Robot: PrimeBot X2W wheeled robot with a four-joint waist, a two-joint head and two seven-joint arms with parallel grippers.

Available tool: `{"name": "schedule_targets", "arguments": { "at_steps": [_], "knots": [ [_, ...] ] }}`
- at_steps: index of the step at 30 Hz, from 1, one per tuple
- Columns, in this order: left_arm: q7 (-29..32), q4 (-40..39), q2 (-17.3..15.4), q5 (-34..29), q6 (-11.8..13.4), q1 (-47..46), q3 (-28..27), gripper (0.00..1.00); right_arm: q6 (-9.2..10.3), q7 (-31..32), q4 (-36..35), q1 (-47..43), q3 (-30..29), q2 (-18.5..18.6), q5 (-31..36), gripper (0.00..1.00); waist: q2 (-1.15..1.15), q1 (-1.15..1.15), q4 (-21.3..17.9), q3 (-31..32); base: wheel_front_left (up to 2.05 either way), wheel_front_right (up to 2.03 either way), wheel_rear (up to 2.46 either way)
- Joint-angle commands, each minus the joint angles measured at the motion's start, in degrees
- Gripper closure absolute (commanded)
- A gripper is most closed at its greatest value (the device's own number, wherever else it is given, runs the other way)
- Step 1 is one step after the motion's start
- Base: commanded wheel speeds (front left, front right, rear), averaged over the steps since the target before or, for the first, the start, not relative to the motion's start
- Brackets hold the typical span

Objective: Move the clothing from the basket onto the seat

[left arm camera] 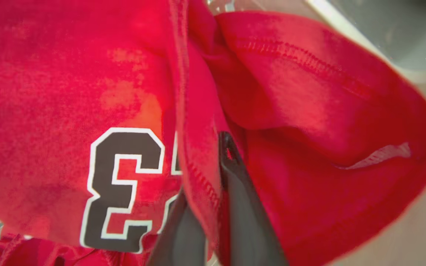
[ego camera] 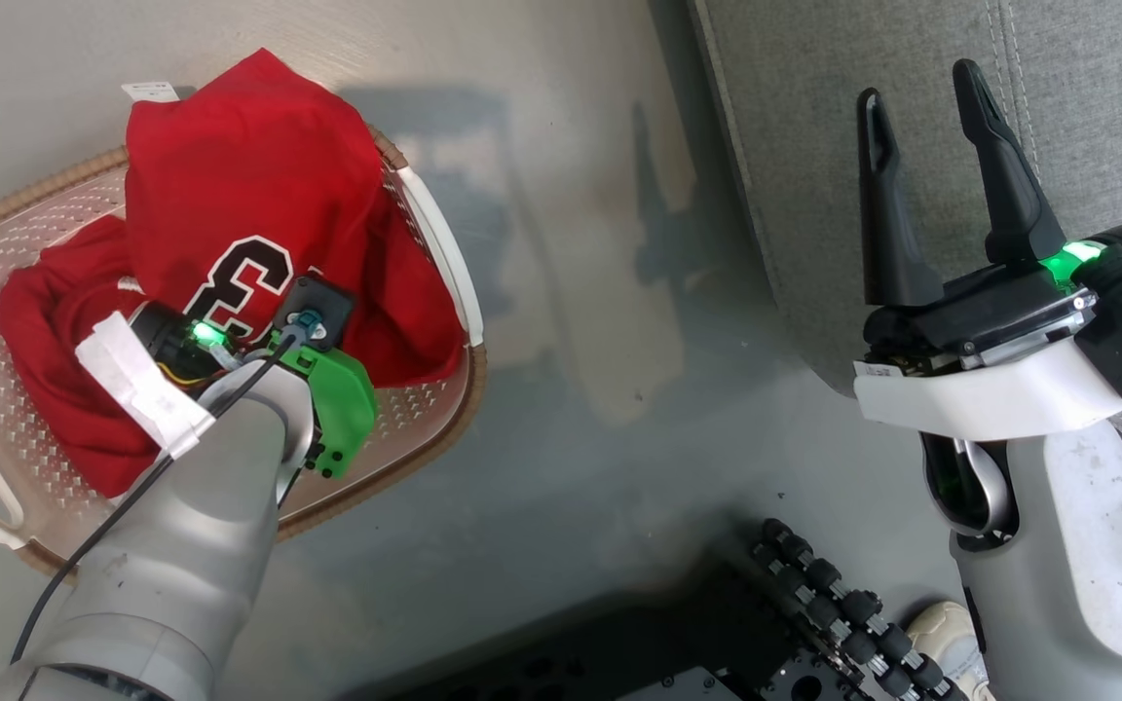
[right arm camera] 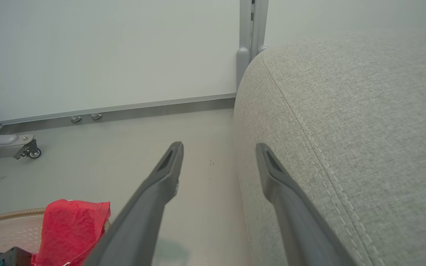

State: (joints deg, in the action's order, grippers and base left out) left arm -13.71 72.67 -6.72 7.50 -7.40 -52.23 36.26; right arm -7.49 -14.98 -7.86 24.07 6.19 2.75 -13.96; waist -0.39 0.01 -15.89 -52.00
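My left pincer (left arm camera: pixel 207 177) clenches a fold of the clothing (ego camera: pixel 249 166) to lift it from the basket (ego camera: pixel 405 409). My right pincer (ego camera: pixel 921 92) hangs spread beside the seat (ego camera: pixel 814 146).

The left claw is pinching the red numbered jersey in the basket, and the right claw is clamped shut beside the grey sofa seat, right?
Not quite: the right gripper, beside the grey seat, is open, fingers spread with nothing between them; the right wrist view shows it. The left gripper does pinch the red numbered jersey in the basket.
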Motion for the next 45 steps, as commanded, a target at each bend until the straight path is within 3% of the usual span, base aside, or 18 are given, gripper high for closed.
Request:
{"name": "schedule_targets", "arguments": {
  "at_steps": [1, 12, 21, 45],
  "knots": [
    [-0.39, 0.17, 0.13, 0.68, -0.13, -1.11, 0.49, 1.0, 0.0, -0.17, 0.08, 0.47, 0.09, 0.11, 0.17, 0.0, 0.39, -0.01, 0.12, 0.31, 0.0, 0.0, 0.0],
    [-1.51, -2.86, 1.14, 6.1, -0.13, 0.83, 4.21, 1.0, 0.0, -0.17, 1.56, 0.24, 0.43, 0.11, -0.01, 0.0, 0.39, -0.01, 1.85, 5.92, 0.0, 0.0, 0.0],
    [-1.51, -11.72, 0.29, 8.42, -0.13, 4.22, 5.07, 1.0, 0.0, -0.17, 3.34, -1.39, 0.3, 0.12, 1.12, 0.0, 0.39, -0.01, 5.1, 12.98, 0.0, 0.0, 0.0],
    [-1.47, -38.92, 0.46, 5.56, 0.93, 20.17, -7.35, 1.0, 0.01, -0.17, 8.78, -10.52, -0.54, 0.15, 3.11, 0.0, 0.39, -0.01, 13.27, 33.99, 0.0, 0.0, 0.0]
  ]
}}
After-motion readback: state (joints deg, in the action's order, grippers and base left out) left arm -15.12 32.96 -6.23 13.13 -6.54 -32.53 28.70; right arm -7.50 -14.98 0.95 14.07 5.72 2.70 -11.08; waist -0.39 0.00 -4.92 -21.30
